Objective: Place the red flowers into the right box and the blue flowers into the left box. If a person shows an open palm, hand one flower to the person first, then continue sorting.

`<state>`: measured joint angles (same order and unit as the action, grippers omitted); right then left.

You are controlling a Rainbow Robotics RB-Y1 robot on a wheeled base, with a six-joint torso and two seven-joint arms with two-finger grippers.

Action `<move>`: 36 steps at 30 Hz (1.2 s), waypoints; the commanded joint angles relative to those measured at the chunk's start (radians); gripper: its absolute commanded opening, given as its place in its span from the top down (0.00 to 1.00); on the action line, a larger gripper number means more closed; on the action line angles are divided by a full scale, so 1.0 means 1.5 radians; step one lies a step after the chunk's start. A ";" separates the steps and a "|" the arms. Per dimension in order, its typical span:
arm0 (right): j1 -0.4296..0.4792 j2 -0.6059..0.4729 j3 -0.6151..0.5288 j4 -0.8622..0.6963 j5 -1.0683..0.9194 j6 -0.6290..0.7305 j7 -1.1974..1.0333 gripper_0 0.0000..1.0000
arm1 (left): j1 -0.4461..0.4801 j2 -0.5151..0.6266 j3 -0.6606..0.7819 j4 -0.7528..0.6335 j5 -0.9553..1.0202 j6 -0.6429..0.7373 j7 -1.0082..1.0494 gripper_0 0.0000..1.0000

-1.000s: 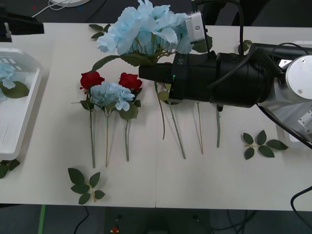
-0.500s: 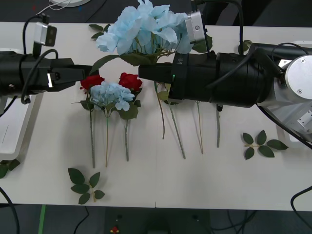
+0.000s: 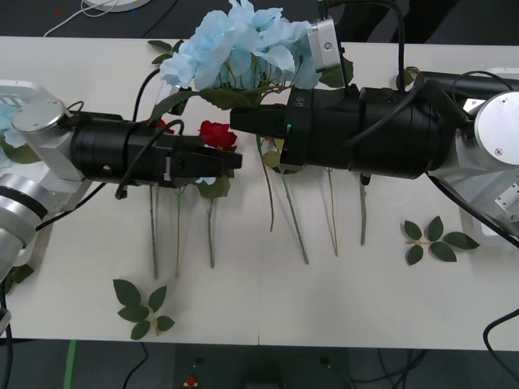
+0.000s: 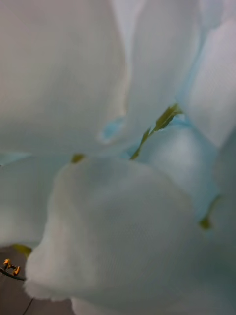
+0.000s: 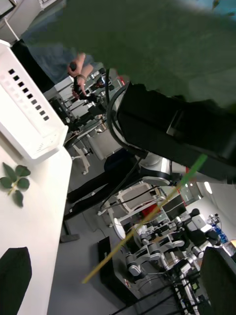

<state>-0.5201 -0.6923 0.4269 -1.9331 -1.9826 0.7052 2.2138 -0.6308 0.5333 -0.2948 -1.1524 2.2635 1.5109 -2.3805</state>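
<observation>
While the left gripper point(image 3: 231, 160) is reaching across the table point(image 3: 340, 292), its black fingers point(image 5: 14, 270) are standing apart, gripping nothing, their tips at the red rose point(image 3: 216, 134) and the small blue flower point(image 3: 212, 188) lying beside it. The right gripper's fingers are closed; that arm is holding up the big blue bunch point(image 3: 235, 44). For a clean grasp, the open fingers should be straddling one stem only. The left box point(image 3: 6, 85) is lying at the table's left edge.
</observation>
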 commanded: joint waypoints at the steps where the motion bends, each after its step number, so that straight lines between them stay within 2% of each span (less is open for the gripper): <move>1: -0.026 0.015 0.003 -0.008 -0.008 -0.006 -0.018 1.00 | -0.007 -0.013 -0.088 -0.075 0.046 -0.084 -0.054 0.00; 5: -0.026 0.015 0.003 -0.008 -0.009 -0.006 -0.018 1.00 | -0.017 -0.018 -0.138 -0.099 0.064 -0.136 -0.064 0.00; 16: -0.026 0.014 0.003 -0.008 -0.012 -0.006 -0.015 1.00 | -0.027 -0.048 -0.163 -0.100 0.065 -0.179 -0.094 0.00; 17: -0.026 0.014 0.003 -0.008 -0.013 -0.006 -0.015 1.00 | -0.027 -0.048 -0.163 -0.099 0.065 -0.183 -0.109 0.41; 18: -0.027 0.014 0.003 -0.008 -0.014 -0.006 -0.014 1.00 | -0.027 -0.048 -0.163 -0.099 0.065 -0.186 -0.117 0.69; 19: -0.026 0.014 0.003 -0.008 -0.014 -0.006 -0.014 1.00 | -0.027 -0.048 -0.163 -0.099 0.065 -0.191 -0.128 1.00; 36: -0.026 0.013 0.003 -0.008 -0.019 -0.006 -0.008 1.00 | -0.026 -0.046 -0.163 -0.099 0.074 -0.208 -0.140 1.00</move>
<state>-0.5203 -0.6923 0.4269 -1.9245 -1.9896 0.6980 2.2138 -0.6316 0.4790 -0.5276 -1.2736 2.3537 1.2179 -2.5185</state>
